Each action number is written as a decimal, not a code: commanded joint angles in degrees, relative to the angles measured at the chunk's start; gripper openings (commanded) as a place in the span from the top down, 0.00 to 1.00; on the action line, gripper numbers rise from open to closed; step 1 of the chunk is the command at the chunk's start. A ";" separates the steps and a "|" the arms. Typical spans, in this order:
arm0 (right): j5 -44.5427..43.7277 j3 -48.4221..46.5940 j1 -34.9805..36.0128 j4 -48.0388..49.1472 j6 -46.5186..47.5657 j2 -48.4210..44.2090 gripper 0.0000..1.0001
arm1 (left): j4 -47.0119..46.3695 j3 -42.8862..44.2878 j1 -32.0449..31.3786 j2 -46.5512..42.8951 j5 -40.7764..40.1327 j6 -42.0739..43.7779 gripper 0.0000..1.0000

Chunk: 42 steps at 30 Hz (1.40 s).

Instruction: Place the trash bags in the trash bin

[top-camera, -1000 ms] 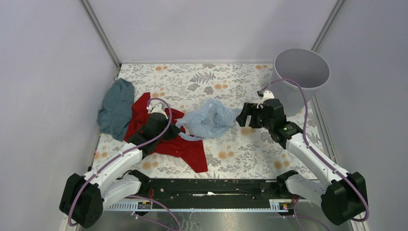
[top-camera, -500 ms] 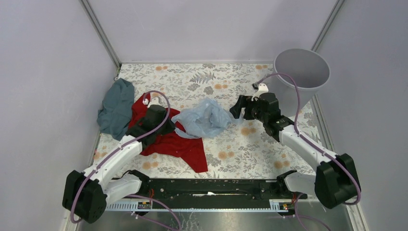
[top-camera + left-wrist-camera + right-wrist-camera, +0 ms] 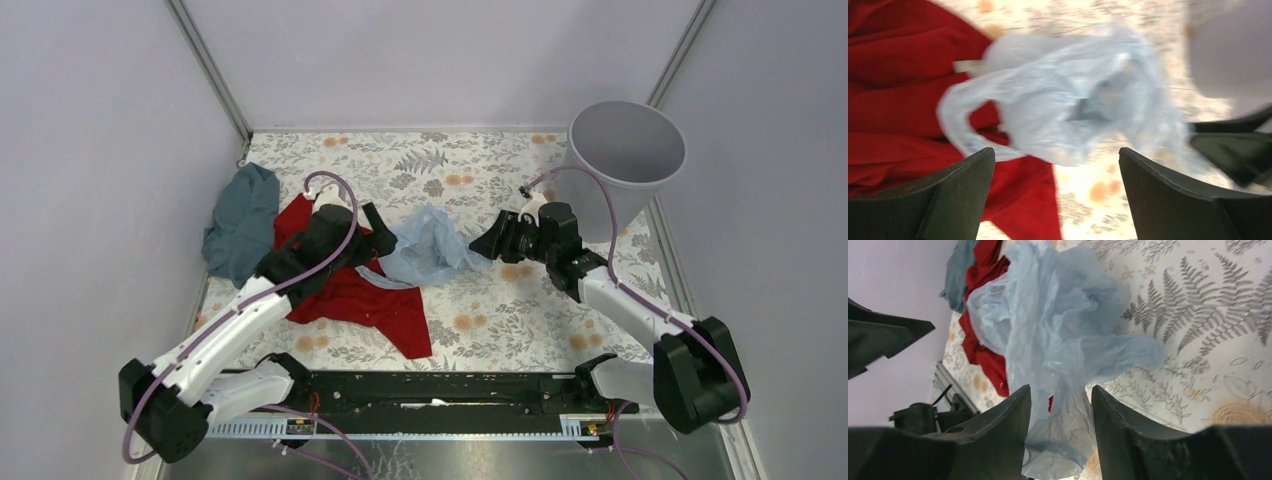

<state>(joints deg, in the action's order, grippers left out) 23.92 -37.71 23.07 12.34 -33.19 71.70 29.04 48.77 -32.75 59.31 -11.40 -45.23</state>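
Observation:
The pale blue trash bag (image 3: 425,250) lies crumpled on the floral table top, its left part over the red cloth. My left gripper (image 3: 380,232) is open just left of it, and the bag (image 3: 1073,100) sits ahead of the wide-apart tips (image 3: 1055,152), untouched. My right gripper (image 3: 484,245) is at the bag's right edge. A fold of the film (image 3: 1058,325) hangs between its fingers (image 3: 1060,390), which stand partly apart with a gap showing. The grey trash bin (image 3: 625,165) stands upright in the far right corner, behind the right arm.
A red cloth (image 3: 360,295) lies under the left arm, with a teal-grey cloth (image 3: 240,225) beyond it by the left wall. Walls enclose the floral table cover (image 3: 500,320) on three sides. The right gripper's dark fingers (image 3: 1238,155) show at the right of the left wrist view.
My left gripper has opened, let go of the bag and risen. My right gripper has moved left onto the bag's right edge and its jaws have narrowed around the film.

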 commanded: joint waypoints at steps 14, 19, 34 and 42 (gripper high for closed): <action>8.82 13.25 -0.15 7.33 -14.92 -12.39 0.86 | -25.83 5.69 -21.58 18.81 0.97 -8.93 0.01; 4.23 14.76 -0.13 1.31 -14.46 -18.73 0.85 | -29.51 1.80 -21.18 21.44 -1.58 -6.90 0.02; 0.77 15.58 -0.13 -9.07 -11.67 -25.81 0.79 | -40.27 4.18 -14.78 31.35 9.27 -2.55 0.58; 0.94 15.57 -0.14 -9.82 -10.15 -26.28 0.57 | -47.60 1.93 -12.78 27.14 14.96 1.30 0.92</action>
<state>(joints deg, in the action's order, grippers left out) 25.32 -21.45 23.09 3.16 -45.30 45.74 -9.76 51.22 -45.36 91.05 -1.54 -47.22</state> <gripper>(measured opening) 0.371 0.119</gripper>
